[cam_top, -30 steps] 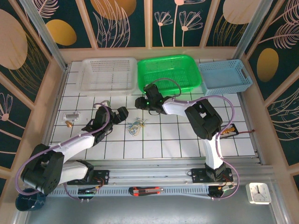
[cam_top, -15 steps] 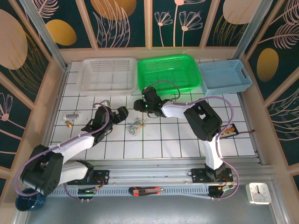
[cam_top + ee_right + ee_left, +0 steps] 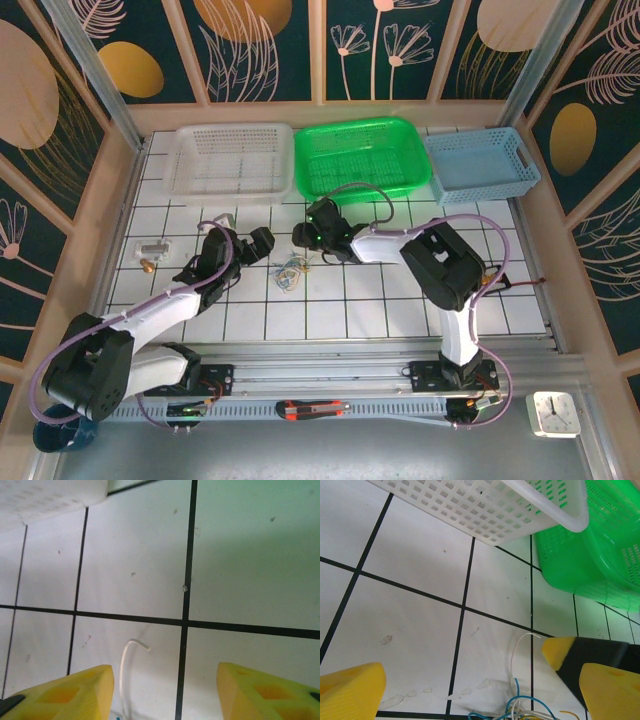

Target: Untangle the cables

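Blue, pale yellow and whitish cables (image 3: 291, 270) lie in a small loose clump on the tiled table (image 3: 380, 300). They sit in front of the green basket (image 3: 362, 155), off its front left corner and clear of it.

The right gripper (image 3: 302, 238) hangs between that corner of the green basket and the clump, just above the wires. In the right wrist view its yellow fingers (image 3: 65, 692) stand well apart and have hold of nothing. One white strand (image 3: 127, 667) curls up from the lower edge on the bare tile between them. I cannot tell whether it touches the nearer finger.

The left gripper (image 3: 266, 246) is further from the green basket, out to the left of its front corner and just beside the clump. In the left wrist view its fingers (image 3: 350, 692) are spread as wide as the view allows, one at each lower corner. Nothing is gripped between them. The top of the clump shows low in the gap, blue loops with a white end reaching toward the green basket. A yellow and black fingertip of the right gripper pokes in from the right, between the green basket and the left gripper's right-hand finger.

A white basket (image 3: 228, 160) sits against the green basket's left side, and its rim overlaps the green wall in the left wrist view. A blue basket (image 3: 482, 160) stands just beside the green basket's right side.
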Controlling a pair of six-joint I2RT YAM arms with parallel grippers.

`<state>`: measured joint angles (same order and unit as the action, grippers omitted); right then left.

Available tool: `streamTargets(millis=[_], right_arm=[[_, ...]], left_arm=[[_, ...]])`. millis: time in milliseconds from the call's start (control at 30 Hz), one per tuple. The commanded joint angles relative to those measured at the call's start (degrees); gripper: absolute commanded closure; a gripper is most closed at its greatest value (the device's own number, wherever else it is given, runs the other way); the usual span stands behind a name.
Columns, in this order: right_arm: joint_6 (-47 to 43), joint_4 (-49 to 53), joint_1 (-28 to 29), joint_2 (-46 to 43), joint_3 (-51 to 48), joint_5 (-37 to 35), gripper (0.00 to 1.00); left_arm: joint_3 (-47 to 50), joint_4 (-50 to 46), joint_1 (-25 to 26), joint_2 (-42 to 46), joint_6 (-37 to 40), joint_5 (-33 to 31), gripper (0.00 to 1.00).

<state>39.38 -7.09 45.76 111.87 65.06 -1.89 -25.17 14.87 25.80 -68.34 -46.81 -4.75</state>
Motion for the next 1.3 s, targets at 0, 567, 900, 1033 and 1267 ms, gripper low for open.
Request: streamTargets(millis=[0,567,900,1033,1267], right_arm=[[1.6,-0.2,0.4,-2.8,-1.1,-3.6,0.39],[2.7,-4.0,-0.1,2.1,1.5,3.7,0.54],[2.9,-4.9,-0.2,4.1,2.5,5.1,0.61],[2.8,-4.6,-0.1,5.1,3.4,5.0,0.62],[2.6,-4.1,-0.7,6.5,4.7,4.6,0.67]], left_arm=[[0.9,1.5,-0.3,1.0,-0.8,0.8,0.01],[1.2,2.3,-0.3,0.7,-1.1,1.7,0.01],[1.5,2.6,-0.3,0.6,-1.1,1.9,0.01],[1.6,2.8,-0.3,0.5,-1.2,2.0,0.01],[1.5,2.8,-0.3,0.5,-1.3,2.2,0.01]])
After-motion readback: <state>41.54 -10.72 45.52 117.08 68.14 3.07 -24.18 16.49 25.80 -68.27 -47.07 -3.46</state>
